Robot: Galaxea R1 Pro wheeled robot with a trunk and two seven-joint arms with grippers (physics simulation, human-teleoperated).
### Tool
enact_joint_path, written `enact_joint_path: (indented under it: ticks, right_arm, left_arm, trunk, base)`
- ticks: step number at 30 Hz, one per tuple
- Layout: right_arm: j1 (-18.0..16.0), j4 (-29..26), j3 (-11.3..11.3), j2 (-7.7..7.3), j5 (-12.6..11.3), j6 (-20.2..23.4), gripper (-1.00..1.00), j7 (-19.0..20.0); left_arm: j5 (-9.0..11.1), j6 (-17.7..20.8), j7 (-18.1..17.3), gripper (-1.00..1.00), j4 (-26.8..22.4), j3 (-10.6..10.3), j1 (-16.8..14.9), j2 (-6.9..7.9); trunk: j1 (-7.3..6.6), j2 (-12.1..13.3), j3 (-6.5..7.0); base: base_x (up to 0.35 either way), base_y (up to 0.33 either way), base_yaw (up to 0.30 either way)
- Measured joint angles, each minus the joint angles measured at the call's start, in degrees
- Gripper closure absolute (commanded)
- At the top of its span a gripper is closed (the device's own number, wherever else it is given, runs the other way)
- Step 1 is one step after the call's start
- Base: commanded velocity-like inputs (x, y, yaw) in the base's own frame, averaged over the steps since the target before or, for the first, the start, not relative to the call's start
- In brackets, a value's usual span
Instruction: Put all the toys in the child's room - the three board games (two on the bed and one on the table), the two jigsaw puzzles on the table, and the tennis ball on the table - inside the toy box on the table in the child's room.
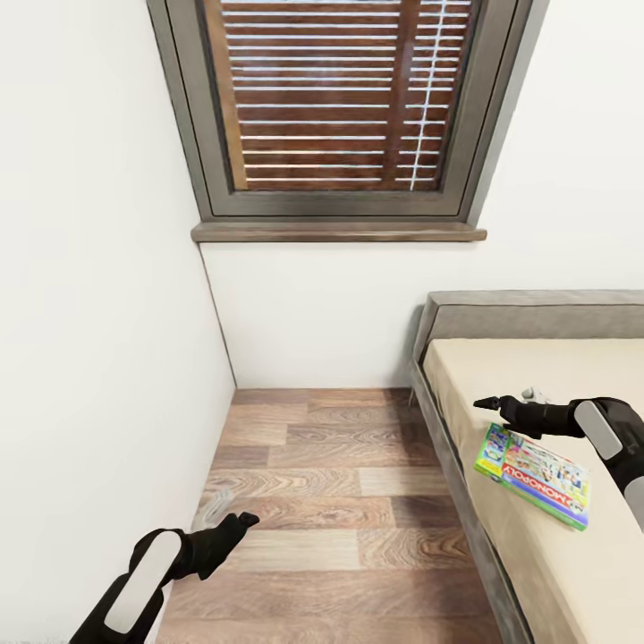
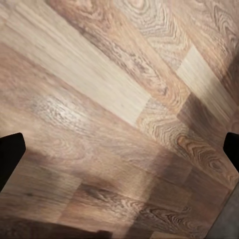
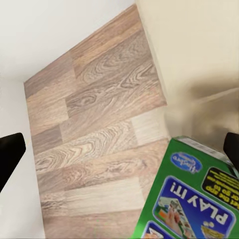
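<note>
Left gripper (image 1: 234, 521) hung wide open over wood-plank floor (image 1: 340, 483). Right gripper (image 1: 490, 404), also wide open, hovered beside Monopoly box (image 1: 535, 475) on bed (image 1: 572, 358). Box looked stiff, light, slick; best pinched across its near edge.

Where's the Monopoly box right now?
The Monopoly box lies flat on the bed at the head view's right, near the mattress edge beside the floor, just under the right gripper; its green corner also shows in the right wrist view.

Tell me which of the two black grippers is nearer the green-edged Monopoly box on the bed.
The right gripper: it hovers over the beige mattress beside the Monopoly box, while the left gripper hangs over the wood-plank floor.
</note>
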Motion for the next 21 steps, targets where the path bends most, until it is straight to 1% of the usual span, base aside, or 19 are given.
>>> enact_joint_path:
  ticks: [7,21]
  right_arm:
    - [0.01,-0.01,-0.01,-0.02,0.02,0.0,-1.0,-0.02]
    - [0.02,-0.01,-0.12,-0.04,0.08,-0.1,-1.0,-0.01]
  left_arm:
    - [-0.19,0.01,0.01,-1.0,0.0,0.0,-0.03,-0.04]
    - [-0.3,0.01,0.0,-1.0,0.01,0.0,-0.02,-0.09]
  trunk:
    - [0.0,0.0,0.0]
    - [0.0,0.0,0.0]
  base:
    - [-0.001,0.0,0.043]
    - [0.0,0.0,0.011]
